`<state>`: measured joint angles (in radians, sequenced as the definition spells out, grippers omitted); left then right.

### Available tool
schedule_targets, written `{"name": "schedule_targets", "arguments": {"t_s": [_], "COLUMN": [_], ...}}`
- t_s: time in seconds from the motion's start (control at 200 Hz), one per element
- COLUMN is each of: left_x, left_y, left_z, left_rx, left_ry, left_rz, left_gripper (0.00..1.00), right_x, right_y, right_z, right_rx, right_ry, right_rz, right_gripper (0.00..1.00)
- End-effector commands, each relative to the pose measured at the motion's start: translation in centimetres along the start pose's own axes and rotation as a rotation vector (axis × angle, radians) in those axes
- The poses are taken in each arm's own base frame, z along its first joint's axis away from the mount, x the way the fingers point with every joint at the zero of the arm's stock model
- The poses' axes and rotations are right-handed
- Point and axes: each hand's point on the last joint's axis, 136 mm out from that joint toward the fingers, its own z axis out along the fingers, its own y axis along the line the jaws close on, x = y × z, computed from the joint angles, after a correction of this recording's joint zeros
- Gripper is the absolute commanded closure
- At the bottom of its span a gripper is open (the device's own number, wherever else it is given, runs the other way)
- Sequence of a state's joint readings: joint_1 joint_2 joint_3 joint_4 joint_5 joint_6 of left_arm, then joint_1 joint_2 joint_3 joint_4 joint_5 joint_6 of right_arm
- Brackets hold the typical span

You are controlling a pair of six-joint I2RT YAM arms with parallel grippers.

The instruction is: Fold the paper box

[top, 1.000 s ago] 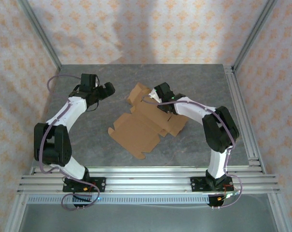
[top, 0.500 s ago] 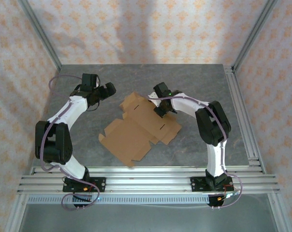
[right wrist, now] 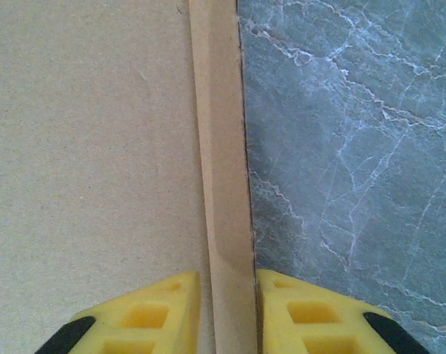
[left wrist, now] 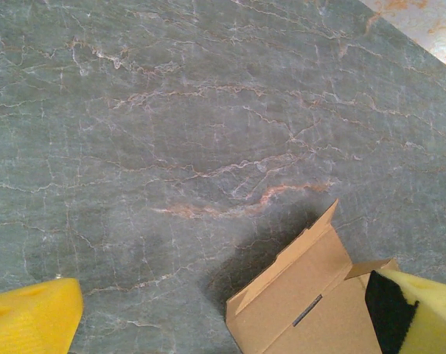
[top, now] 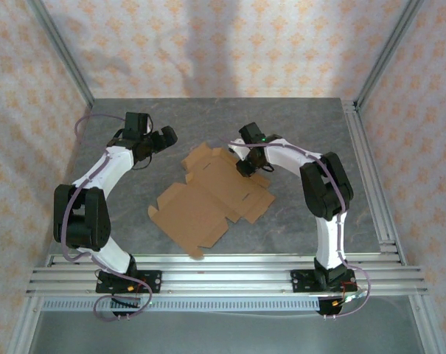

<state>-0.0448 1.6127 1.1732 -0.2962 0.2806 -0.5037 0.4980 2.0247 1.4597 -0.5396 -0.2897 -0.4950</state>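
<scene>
paper box point(top: 208, 198) | plain tan (flat) | right end effector point(right wrist: 228, 286) straddles flap point(right wrist: 223, 147)

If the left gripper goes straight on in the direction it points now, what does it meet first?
Probably the bare table, beside the paper box. The open left gripper points down at the table top; the box's flap lies just off that line, though depth is unclear.

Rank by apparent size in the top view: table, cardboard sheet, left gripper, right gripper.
1. table, by far the largest.
2. cardboard sheet, lying flat on it.
3. left gripper and right gripper: they look about alike, and the right one is partly hidden by its own wrist, so no ranking between them.
</scene>
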Motion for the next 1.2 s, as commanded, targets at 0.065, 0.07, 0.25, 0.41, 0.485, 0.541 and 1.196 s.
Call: {"name": "schedule_targets", "arguments": {"t_s": [0.065, 0.07, 0.25, 0.41, 0.485, 0.541, 1.196], "left_x": [-0.5, -0.5, -0.5, -0.5, -0.4, -0.4, -0.6], "left_y": [0.1, 0.1, 0.2, 0.2, 0.3, 0.3, 0.3], "left_z": [-1.6, -1.6, -1.6, -1.5, -1.5, -1.4, -1.4], "left_rx": [-0.010, -0.011, -0.015, -0.015, -0.017, -0.019, -0.014], "left_ry": [-0.029, -0.028, -0.029, -0.027, -0.026, -0.026, -0.035], "left_rz": [0.022, 0.023, 0.023, 0.023, 0.023, 0.025, 0.006], "left_gripper": [0.00, 0.00, 0.00, 0.00, 0.00, 0.00, 0.00], "right_x": [0.2, 0.2, 0.2, 0.3, 0.2, 0.2, -1.2], "right_y": [0.2, 0.2, 0.2, 0.1, 0.2, 0.2, -2.5], "right_z": [-0.2, -0.2, 0.4, 0.7, 0.7, 0.7, -2.8], "right_rx": [-0.019, -0.019, -0.030, -0.036, -0.040, -0.046, 0.236], "right_ry": [0.016, 0.016, 0.026, 0.034, 0.036, 0.034, -0.021], "right_rz": [-0.005, -0.006, -0.006, -0.004, -0.001, -0.002, -0.145], "right_gripper": [0.73, 0.73, 0.73, 0.73, 0.74, 0.73, 1.00]}}
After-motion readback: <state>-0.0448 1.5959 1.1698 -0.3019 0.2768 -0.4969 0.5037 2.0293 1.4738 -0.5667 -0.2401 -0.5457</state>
